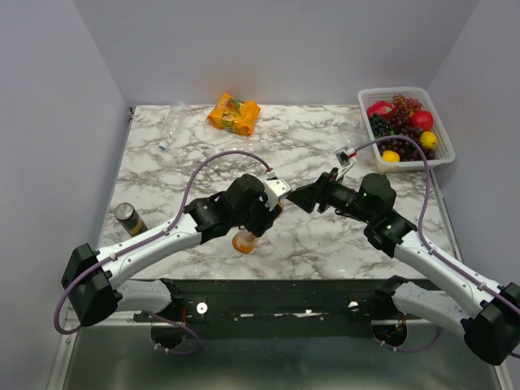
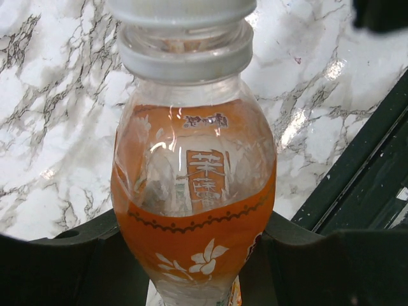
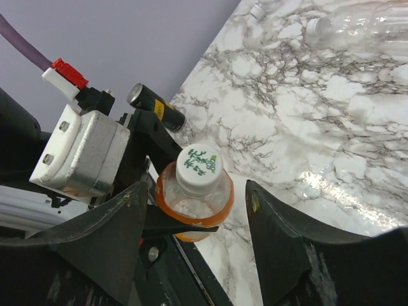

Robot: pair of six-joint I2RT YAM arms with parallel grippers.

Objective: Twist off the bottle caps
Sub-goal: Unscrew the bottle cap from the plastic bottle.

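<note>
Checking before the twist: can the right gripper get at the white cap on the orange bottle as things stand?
Probably yes. The left gripper holds the orange bottle by its body, leaving the white cap bare. The right gripper has its jaws open and faces the cap, with nothing between.

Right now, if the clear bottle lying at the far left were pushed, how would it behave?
The clear bottle lies on its side, so it would probably roll. It looks empty, so likely light. Its thin-looking plastic may dent when squeezed.
</note>
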